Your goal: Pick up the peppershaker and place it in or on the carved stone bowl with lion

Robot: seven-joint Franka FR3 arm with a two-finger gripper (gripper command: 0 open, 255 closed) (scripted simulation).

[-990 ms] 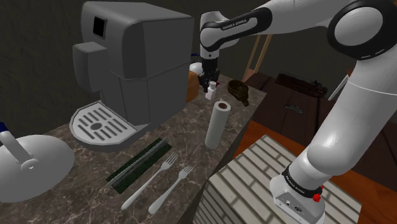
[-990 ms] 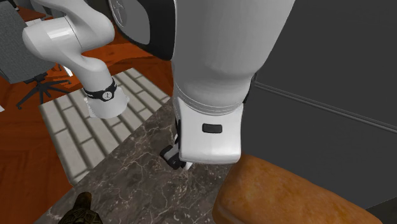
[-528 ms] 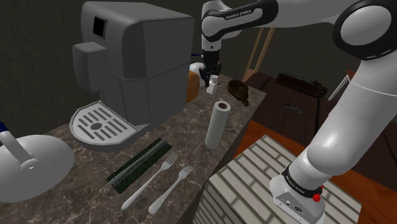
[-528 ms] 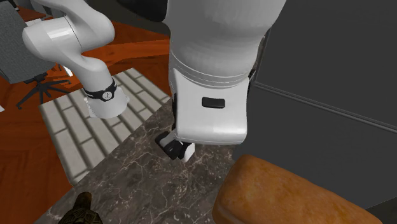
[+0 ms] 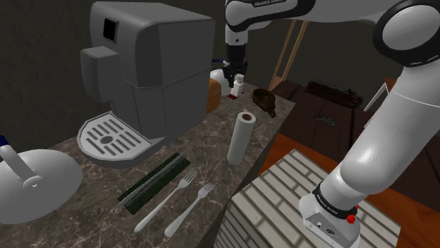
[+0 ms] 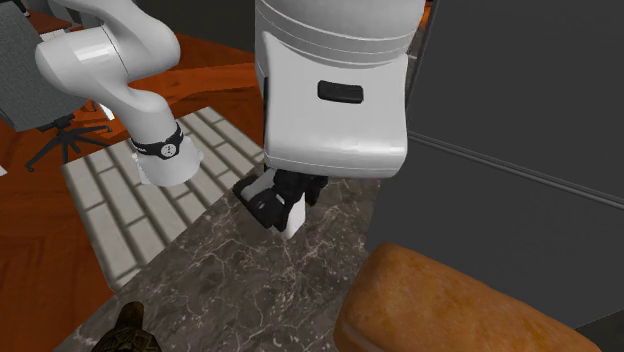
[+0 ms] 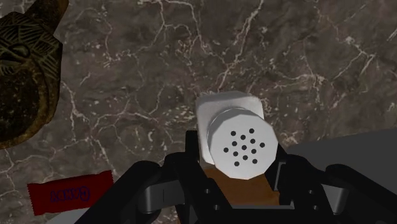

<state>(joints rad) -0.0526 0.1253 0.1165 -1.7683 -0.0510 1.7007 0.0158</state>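
My claw (image 5: 236,77) is clenched on the pepper shaker (image 5: 240,83), one black finger pressed against each side of its white body. Looking down along my fingers, I see the shaker (image 7: 236,137) between them, its round cap with small holes facing me and the claw (image 7: 234,164) closed around it just below that cap. I hold it in the air, clear of the dark marble counter (image 5: 204,151), above the counter's far end. From the second exterior view the shaker (image 6: 293,213) hangs under my white wrist in the claw (image 6: 282,200), over bare counter (image 6: 230,290) near the edge that faces my brick-patterned stand (image 5: 282,190).

The carved stone bowl (image 5: 265,98) sits at the counter's far corner on the stand's side, near the shaker but apart from it. Its brown carved rim (image 7: 25,83) is off to one side of my fingers, and a red wrapped bar (image 7: 70,191) lies on the counter (image 7: 159,63) between bowl and claw. A loaf of bread (image 6: 450,310) lies on the other side of the shaker, against the big grey coffee machine (image 5: 148,63). Nearer the stand, a paper towel roll (image 5: 243,137) stands upright by the counter's edge.
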